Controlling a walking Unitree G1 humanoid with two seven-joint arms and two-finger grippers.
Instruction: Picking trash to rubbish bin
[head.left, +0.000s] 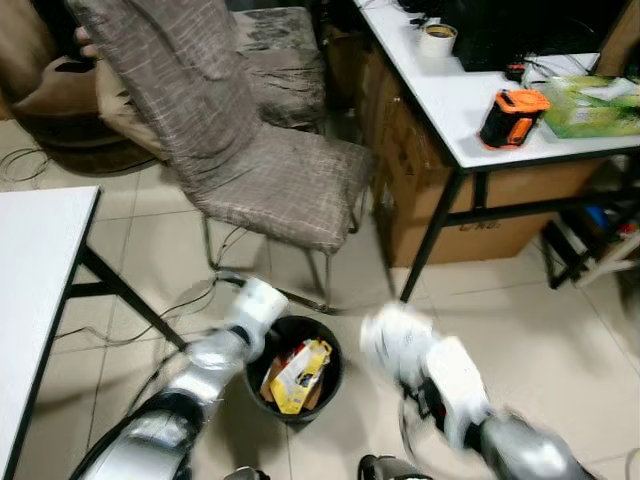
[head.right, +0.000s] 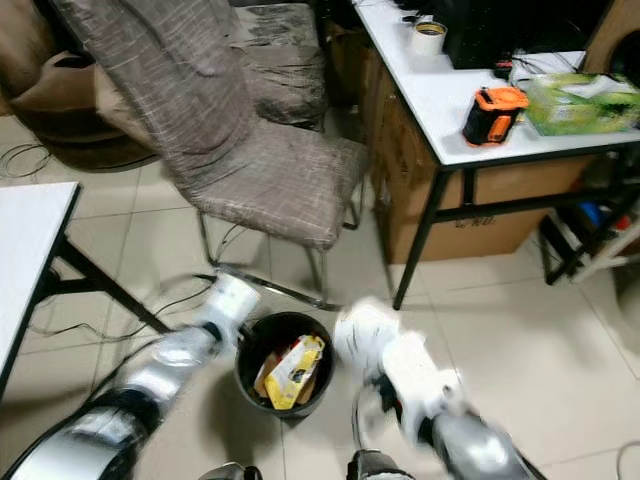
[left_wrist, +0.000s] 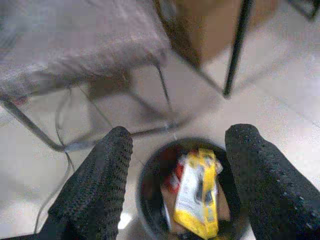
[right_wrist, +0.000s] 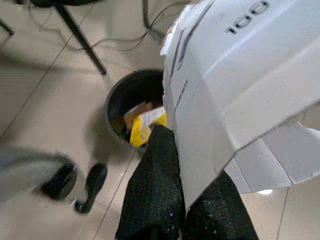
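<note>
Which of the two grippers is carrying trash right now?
The right gripper: shut on a white carton beside the black bin. The left gripper is open and holds nothing.

A grey fabric chair (head.left: 270, 170) stands beside a white desk (head.left: 450, 90) — orange tool (head.left: 512, 116) on top.

bright, even indoor light, soft shadows under the chair (head.left: 270, 170), motion blur on both arms
</note>
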